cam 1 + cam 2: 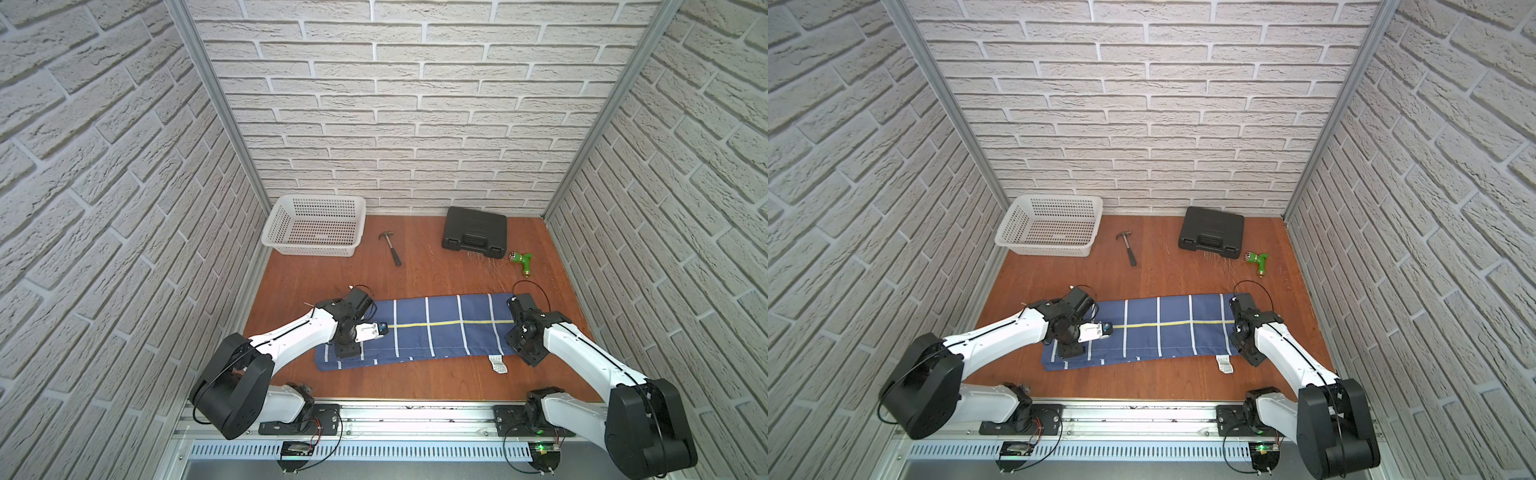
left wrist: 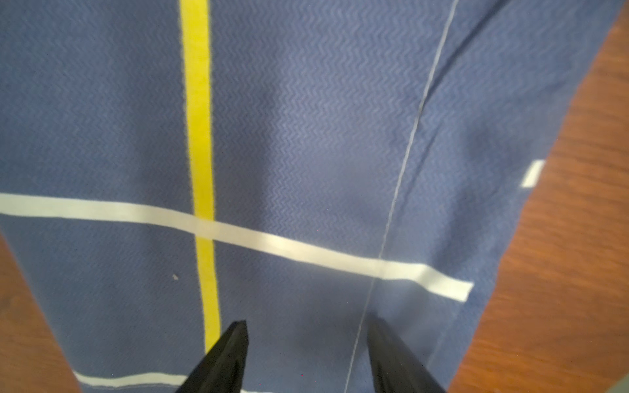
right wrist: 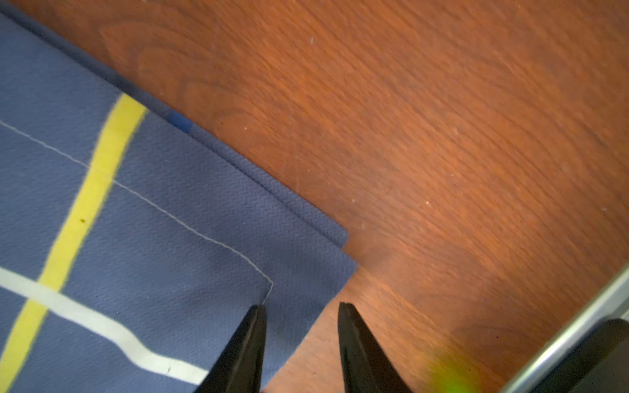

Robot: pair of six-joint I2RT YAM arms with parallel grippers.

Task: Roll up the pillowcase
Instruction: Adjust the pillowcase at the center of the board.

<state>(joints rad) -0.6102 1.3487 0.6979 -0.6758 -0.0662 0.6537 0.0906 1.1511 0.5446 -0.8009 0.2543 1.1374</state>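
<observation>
Pillowcase [image 1: 436, 328] flat, long axis left to right

Folded navy band on the wooden table [image 1: 415, 270], before both arms — white cross stripes, one yellow stripe lengthwise, tag [image 1: 497, 365] at the near edge. Left gripper [image 2: 306, 326] parted over its left end; right gripper [image 3: 301, 306] parted, straddling its right corner.

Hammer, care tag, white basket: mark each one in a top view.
hammer [image 1: 393, 251], in a top view, on the middle of its handle.
care tag [image 1: 497, 365], in a top view, on the middle of the white label.
white basket [image 1: 311, 250], in a top view, on its near wall.
</observation>
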